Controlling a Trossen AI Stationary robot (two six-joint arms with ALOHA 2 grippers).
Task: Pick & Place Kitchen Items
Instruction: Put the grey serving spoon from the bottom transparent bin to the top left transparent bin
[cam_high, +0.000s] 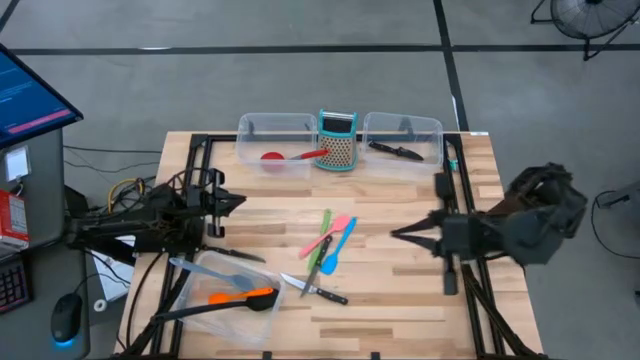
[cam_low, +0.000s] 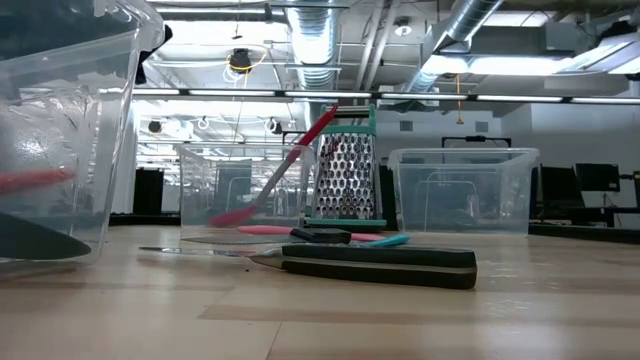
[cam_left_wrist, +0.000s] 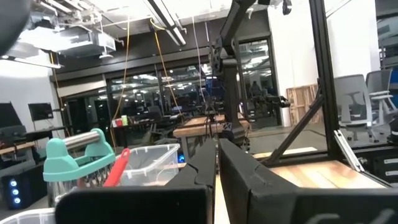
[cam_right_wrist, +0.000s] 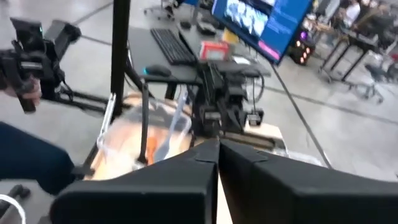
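Left arm parked at table side, right arm still moving, left gripper (cam_high: 238, 200) and right gripper (cam_high: 396, 234) pinched together, empty — loose spatulas (cam_high: 335, 238) and knives (cam_high: 318, 291) lie overlapping mid-table, so a grab likely drags a neighbour along.

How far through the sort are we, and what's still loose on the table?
Partly done. Already in tubs: a red spoon, a black-handled knife, and an orange spatula. Nothing is in hand: the left end effector and right end effector hang shut and empty. Left on the table: the green spatula, pink spatula, blue spatula and three more knives.
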